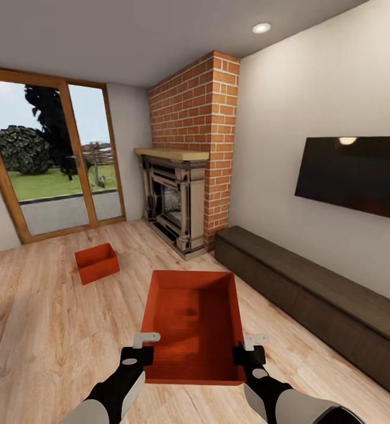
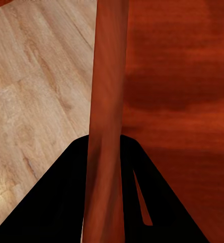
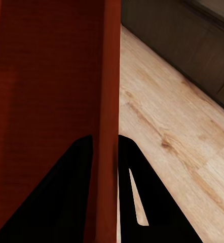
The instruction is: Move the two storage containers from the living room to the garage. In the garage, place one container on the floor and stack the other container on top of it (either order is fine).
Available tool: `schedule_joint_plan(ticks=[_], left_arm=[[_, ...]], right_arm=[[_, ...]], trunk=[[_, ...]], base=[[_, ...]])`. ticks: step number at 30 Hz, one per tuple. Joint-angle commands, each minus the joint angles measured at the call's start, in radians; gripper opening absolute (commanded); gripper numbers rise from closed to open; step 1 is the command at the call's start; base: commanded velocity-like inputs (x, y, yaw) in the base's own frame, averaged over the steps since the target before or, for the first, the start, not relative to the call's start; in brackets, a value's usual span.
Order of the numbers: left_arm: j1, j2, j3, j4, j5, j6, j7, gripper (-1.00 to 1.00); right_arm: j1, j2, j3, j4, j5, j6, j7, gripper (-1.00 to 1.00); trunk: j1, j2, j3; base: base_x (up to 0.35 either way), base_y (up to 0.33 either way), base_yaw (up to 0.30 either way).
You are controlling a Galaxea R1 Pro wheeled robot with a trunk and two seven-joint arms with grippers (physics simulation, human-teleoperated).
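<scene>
My right gripper (image 3: 106, 152) pinches the thin wall of the storage container (image 3: 46, 91), a finger (image 3: 142, 202) outside it; beyond the wall, plank floor (image 3: 168, 131) meets a dark bench (image 3: 193, 35).

Home living rm, brick fireplace (image 1: 186, 176), wall TV (image 1: 353, 176), wood-plank floor (image 1: 53, 318), glass patio doors (image 1: 53, 165) w/ garden view

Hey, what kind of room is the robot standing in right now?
Most likely a living room: a brick fireplace with a wooden mantel, a wall-mounted TV above a long low dark cabinet, light wood-plank floor, and glass patio doors onto a lawn.
</scene>
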Motion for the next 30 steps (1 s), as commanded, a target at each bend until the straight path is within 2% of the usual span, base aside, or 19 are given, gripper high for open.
schedule_joint_plan(ticks=[1, 30], left_arm=[[-0.001, 0.001, 0.065, 0.000, 0.005, 0.008, 0.027, -1.00], [-0.001, 0.001, 0.066, -0.002, 0.003, 0.008, 0.025, -1.00]], right_arm=[[-0.001, 0.000, -0.048, -0.002, -0.003, -0.014, -0.004, -1.00], [-0.001, 0.000, -0.048, -0.002, -0.003, -0.013, -0.004, -1.00]], trunk=[[0.000, -0.001, 0.000], [0.000, -0.001, 0.003]], base=[[0.000, 0.000, 0.000], [0.000, 0.000, 0.000]])
